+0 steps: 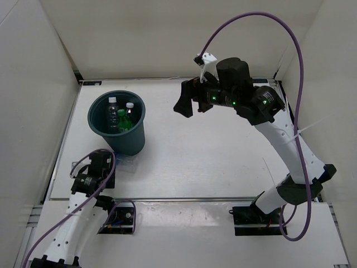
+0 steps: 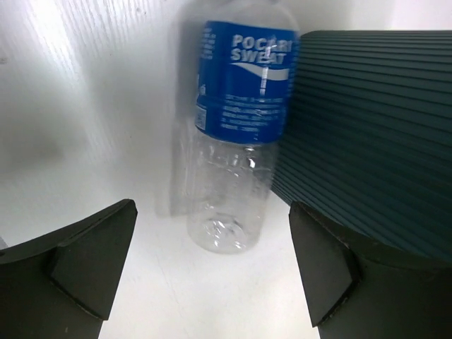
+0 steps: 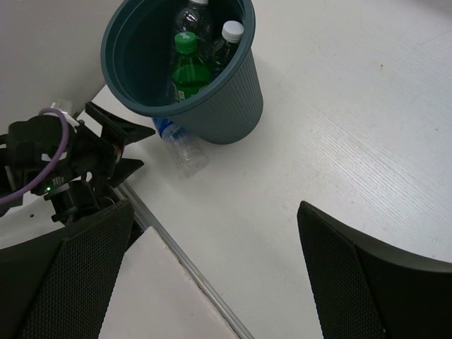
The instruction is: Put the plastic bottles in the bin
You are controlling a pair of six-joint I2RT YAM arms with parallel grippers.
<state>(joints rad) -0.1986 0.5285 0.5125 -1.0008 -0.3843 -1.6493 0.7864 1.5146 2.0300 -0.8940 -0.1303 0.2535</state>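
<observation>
Clear plastic bottle with blue Pocari Sweat label [image 2: 236,141] lay on white table [image 2: 78,148], base toward camera, just beside ribbed dark teal bin wall [image 2: 367,127]. Left gripper [image 2: 212,212] gaped wide, black fingers [image 2: 92,261] short of bottle, not touching it.

Four bottles all up: two white-capped bottles [image 3: 194,25] and one green bottle [image 3: 187,69] in the one bin [image 3: 236,106], plus one blue-label bottle [image 2: 236,141] out on the counter [image 3: 353,106] (Pocari Sweat, if anyone cares). Two tools: left tool [image 2: 212,233], right tool [image 3: 215,212].
</observation>
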